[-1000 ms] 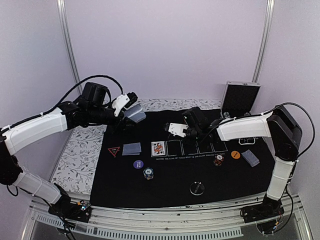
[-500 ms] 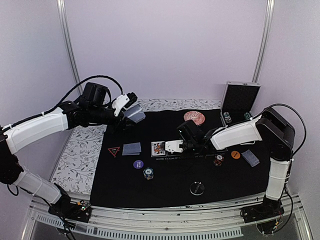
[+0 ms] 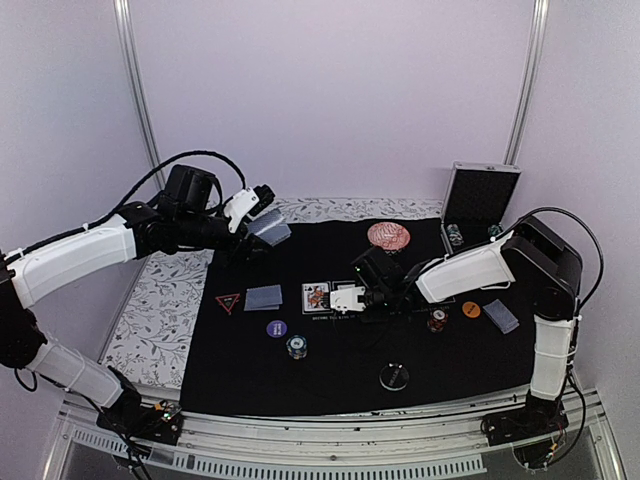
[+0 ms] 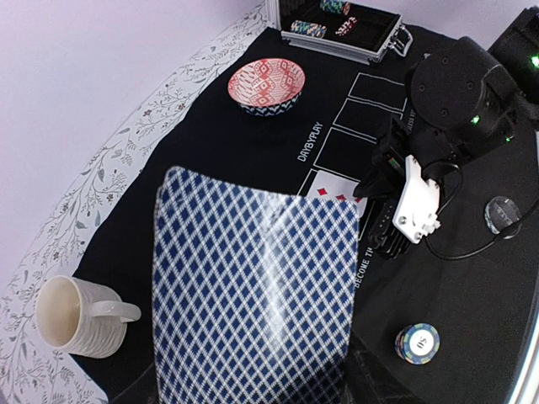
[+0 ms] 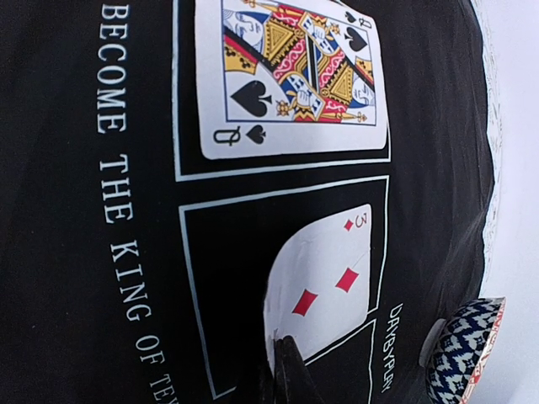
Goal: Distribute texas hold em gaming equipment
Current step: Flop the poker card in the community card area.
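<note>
Blue-checked deck of playing cards (image 4: 253, 295) sits clamped in the left gripper (image 3: 265, 222), whose arm stretches high over the black felt mat (image 3: 330, 370). The white three-of-diamonds card (image 5: 324, 282) is thin, slippery and bends easily. The right gripper (image 5: 282, 362), reaching low, pinches its edge beside the queen-of-spades card (image 5: 295, 71).

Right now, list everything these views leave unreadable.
Left wrist: deck of cards hides the fingers of the left gripper.
Top: right gripper covers the three of diamonds.
Right wrist: red patterned bowl cut by the frame edge.
Top: case chips too small to count.
</note>
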Tool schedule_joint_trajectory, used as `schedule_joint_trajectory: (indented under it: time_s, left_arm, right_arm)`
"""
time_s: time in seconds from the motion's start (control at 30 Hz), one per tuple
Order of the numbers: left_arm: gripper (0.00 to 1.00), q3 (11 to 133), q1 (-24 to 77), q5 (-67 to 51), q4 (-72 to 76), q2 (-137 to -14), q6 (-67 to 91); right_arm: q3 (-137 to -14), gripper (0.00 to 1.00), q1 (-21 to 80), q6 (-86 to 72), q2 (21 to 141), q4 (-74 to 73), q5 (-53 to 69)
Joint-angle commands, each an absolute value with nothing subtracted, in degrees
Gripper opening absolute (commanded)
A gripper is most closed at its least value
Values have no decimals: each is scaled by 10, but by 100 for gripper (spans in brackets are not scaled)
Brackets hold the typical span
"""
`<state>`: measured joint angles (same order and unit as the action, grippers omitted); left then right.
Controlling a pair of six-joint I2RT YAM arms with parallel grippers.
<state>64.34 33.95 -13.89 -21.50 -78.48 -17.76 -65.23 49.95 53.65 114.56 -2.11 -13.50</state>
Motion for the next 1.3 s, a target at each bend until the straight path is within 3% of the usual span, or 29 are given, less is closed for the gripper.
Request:
schedule_joint_trajectory:
  time_s: [0.0, 0.83, 1.07, 1.27]
  left_arm:
    - [52, 656, 334, -144, -205, -785, -178]
    - [52, 656, 332, -145, -205, -782, -178]
    - [52, 656, 331, -145, -205, -782, -179]
    - [52, 657, 326, -145, -205, -781, -179]
  right_arm:
    - [-660, 2, 503, 546, 1166, -25, -126]
    - [-671, 3, 500, 546, 1177, -25, -135]
    - [-672, 24, 503, 551, 1179, -64, -151]
    - [-664, 28, 513, 536, 1159, -74, -137]
